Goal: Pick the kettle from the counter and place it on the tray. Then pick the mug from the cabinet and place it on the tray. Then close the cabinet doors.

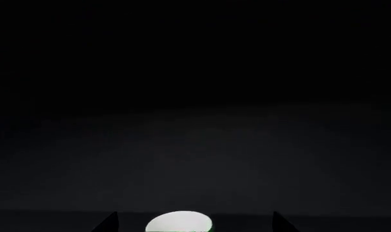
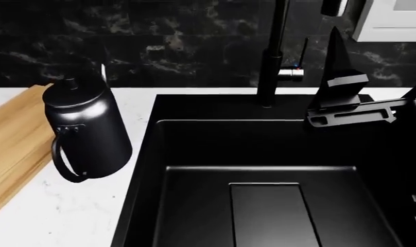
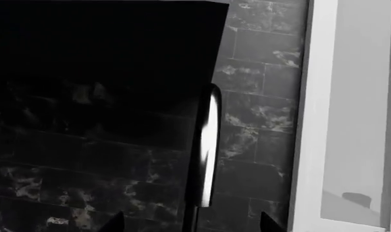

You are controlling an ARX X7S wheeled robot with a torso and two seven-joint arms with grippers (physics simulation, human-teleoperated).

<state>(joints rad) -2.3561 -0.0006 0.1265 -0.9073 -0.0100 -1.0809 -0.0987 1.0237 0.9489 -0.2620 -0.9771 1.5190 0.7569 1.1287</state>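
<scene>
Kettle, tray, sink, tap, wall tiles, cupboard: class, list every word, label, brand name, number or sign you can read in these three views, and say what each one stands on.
None: no view shows any readable text.
Kettle: plain glossy black, no label.
Tray: bare wood.
Tap: only small red and blue dots by its lever, no letters.
Mug: only a white sliver with a green edge shows; no print visible.
Cupboard door: plain.

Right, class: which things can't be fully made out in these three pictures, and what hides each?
Mug: left wrist view, only a white-and-green sliver, cut by the bottom edge; darkness elsewhere.
Tray: head view, cut by the left edge; the kettle covers its corner, so contact is unclear.
Cabinet: head view, cut by the top corner; inside unseen.
Left gripper: left wrist view, only fingertips show.
</scene>
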